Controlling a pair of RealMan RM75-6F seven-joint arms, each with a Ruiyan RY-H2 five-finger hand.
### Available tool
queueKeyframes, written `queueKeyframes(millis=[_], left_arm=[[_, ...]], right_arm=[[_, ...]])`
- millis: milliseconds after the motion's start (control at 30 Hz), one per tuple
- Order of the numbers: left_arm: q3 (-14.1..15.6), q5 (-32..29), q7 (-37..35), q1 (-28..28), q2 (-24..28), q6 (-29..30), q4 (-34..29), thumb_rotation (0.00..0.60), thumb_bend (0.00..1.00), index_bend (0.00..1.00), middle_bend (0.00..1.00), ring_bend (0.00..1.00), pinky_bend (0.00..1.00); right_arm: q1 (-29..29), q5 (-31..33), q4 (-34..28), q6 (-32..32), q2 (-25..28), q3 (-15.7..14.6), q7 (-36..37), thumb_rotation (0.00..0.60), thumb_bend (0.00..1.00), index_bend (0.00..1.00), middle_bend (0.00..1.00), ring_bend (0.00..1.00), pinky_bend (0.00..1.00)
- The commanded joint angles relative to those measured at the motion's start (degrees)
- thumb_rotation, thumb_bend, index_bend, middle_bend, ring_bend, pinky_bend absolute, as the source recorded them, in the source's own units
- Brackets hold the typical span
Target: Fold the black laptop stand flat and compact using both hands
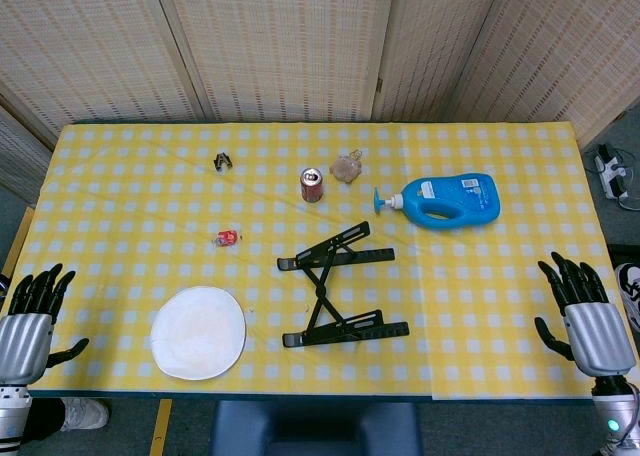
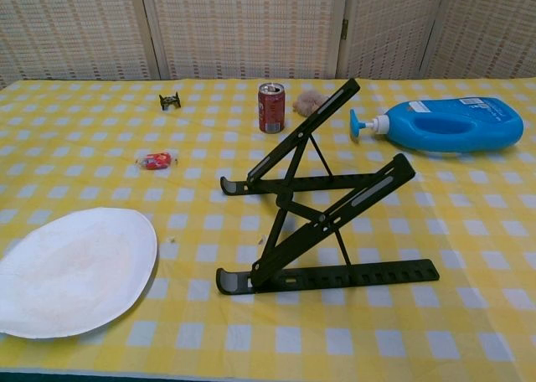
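Observation:
The black laptop stand (image 1: pixel 340 286) stands unfolded in the middle of the yellow checked table (image 1: pixel 120 196), its two arms raised. In the chest view the stand (image 2: pixel 322 210) shows its propped arms angled up to the right. My left hand (image 1: pixel 30 316) hovers at the table's front left corner, fingers spread, holding nothing. At the front right edge my right hand (image 1: pixel 585 311) is likewise spread and holds nothing. Both hands are far from the stand and appear only in the head view.
A white plate (image 1: pixel 198 332) lies left of the stand. Behind it are a red can (image 1: pixel 312 184), a blue detergent bottle (image 1: pixel 450 200), a beige lump (image 1: pixel 346 167), a small red object (image 1: pixel 228 238) and a small black clip (image 1: pixel 223 160).

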Motion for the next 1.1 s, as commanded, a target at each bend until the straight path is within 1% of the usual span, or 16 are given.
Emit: queueKeyframes(millis=[33, 267, 467, 600, 800, 900, 1067, 1100], left_arm=[[0.02, 0.11, 0.18, -0.07, -0.05, 0.01, 0.02, 0.600, 0.13, 0.03, 0.01, 0.01, 0.00], [0.19, 0.05, 0.15, 0.21, 0.56, 0.25, -0.71, 0.600, 0.13, 0.03, 0.01, 0.01, 0.00], [0.46, 0.70, -0.14, 0.42, 0.71, 0.76, -1.03, 0.600, 0.13, 0.03, 0.01, 0.01, 0.00], [0.58, 0.67, -0.33, 0.62, 0.83, 0.89, -1.14, 0.600, 0.13, 0.03, 0.01, 0.01, 0.00], [0.71, 1.04, -0.20, 0.65, 1.06, 1.02, -1.53, 0.600, 0.13, 0.03, 0.01, 0.01, 0.00], [0.78, 1.25, -0.42, 0.70, 0.91, 1.16, -1.36, 0.600, 0.13, 0.03, 0.01, 0.01, 0.00], [0.82, 1.25, -0.77, 0.80, 0.82, 1.24, -0.96, 0.600, 0.13, 0.04, 0.01, 0.01, 0.00], [0.81, 1.21, -0.66, 0.82, 0.78, 1.26, -0.85, 0.600, 0.13, 0.03, 0.01, 0.01, 0.00]], right_arm=[[0.15, -0.38, -0.10, -0.27, 0.03, -0.22, 1.06, 0.600, 0.41, 0.00, 0.00, 0.02, 0.00], [0.24, -1.52, 0.00, -0.81, 0.47, -1.12, 3.12, 0.600, 0.41, 0.00, 0.00, 0.03, 0.00], [1.79, -4.46, -0.10, -3.03, 0.70, -2.52, 6.34, 0.600, 0.41, 0.00, 0.00, 0.03, 0.00], [3.74, -6.45, -0.05, -5.83, 0.09, -3.45, 7.62, 0.600, 0.41, 0.00, 0.00, 0.03, 0.00], [8.61, -7.73, -0.66, -13.24, -0.79, -4.10, 9.14, 0.600, 0.41, 0.00, 0.00, 0.03, 0.00], [10.51, -7.41, -1.13, -16.51, -1.92, -4.20, 7.89, 0.600, 0.47, 0.00, 0.00, 0.03, 0.00], [12.81, -6.75, -1.33, -20.03, -5.18, -4.09, 5.26, 0.600, 0.65, 0.00, 0.00, 0.03, 0.00], [13.16, -6.77, -1.18, -20.40, -5.84, -4.04, 4.79, 0.600, 0.67, 0.00, 0.00, 0.03, 0.00]])
